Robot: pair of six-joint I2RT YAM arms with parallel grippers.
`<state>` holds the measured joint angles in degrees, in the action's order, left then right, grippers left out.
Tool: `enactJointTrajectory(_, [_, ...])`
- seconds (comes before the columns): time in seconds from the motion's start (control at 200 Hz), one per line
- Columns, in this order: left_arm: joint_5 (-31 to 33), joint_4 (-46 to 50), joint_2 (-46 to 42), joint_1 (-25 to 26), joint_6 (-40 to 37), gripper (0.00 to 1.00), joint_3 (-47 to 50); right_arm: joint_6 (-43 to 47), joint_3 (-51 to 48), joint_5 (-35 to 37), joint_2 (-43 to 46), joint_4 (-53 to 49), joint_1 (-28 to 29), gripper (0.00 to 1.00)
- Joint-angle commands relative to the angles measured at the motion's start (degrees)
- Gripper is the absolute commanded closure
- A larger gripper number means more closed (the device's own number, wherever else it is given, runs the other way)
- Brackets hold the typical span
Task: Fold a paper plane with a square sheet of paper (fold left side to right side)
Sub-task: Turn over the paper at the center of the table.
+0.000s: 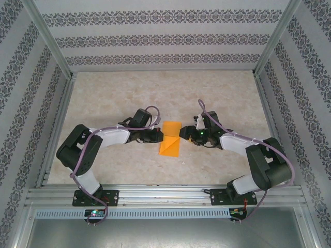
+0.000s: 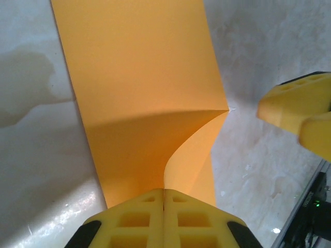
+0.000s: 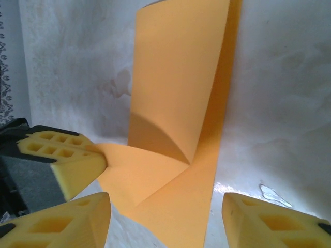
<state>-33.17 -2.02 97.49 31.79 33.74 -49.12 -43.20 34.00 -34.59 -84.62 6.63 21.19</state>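
The pale, speckled counter (image 1: 165, 93) has the left arm (image 1: 98, 142) and right arm (image 1: 253, 150) reaching inward toward its middle. There the square sheet of paper (image 1: 170, 138) lies between the two claws, partly folded, with one flap curling up off the flat part. The left claw (image 2: 164, 199) is pinched tight on the edge of that raised flap. The right claw (image 3: 165, 212) stands wide, one finger on each side of the sheet's edge, and whether it touches the paper cannot be told.

Orange paper (image 1: 169, 144) rests on the pale, speckled table (image 1: 129, 98).
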Motion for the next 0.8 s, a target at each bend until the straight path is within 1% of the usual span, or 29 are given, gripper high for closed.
enactJointTrajectory(0.0, [1.16,-6.22,-2.51,-0.40,3.53,0.98,2.41,-2.79,-0.58,-1.76,-2.10,7.11,1.92,0.43])
enactJointTrajectory(0.145, [1.49,-7.47,-2.84,-0.41,4.56,0.98,3.60,-4.14,0.98,-1.28,-5.53,10.19,4.83,0.44])
enactJointTrajectory(0.29, [1.82,-7.17,-2.66,-0.40,4.34,0.98,3.66,-5.26,2.86,-0.97,-9.22,12.79,6.81,0.48])
enactJointTrajectory(0.41, [2.26,-6.83,-2.49,-0.41,4.16,0.98,3.65,-5.60,4.03,-0.70,-11.47,13.67,7.66,0.53])
enactJointTrajectory(0.515, [2.66,-6.48,-2.14,-0.41,4.14,0.96,3.60,-5.60,4.41,-0.41,-12.54,14.10,8.12,0.57])
enactJointTrajectory(0.575, [2.92,-6.50,-1.87,-0.41,4.22,0.93,3.60,-5.58,4.34,-0.14,-12.89,14.35,8.25,0.60])
enactJointTrajectory(0.625, [3.02,-6.77,-1.78,-0.41,4.44,0.88,3.72,-5.59,4.32,0.03,-13.07,14.68,8.27,0.64])
enactJointTrajectory(0.744, [3.81,-6.62,-3.08,-0.50,5.00,0.75,3.63,-5.64,3.97,1.48,-12.94,15.11,8.30,0.77])
enactJointTrajectory(0.794, [4.35,-6.18,-4.21,-0.80,5.01,0.71,3.68,-5.57,3.95,1.86,-12.79,15.41,8.25,0.84])
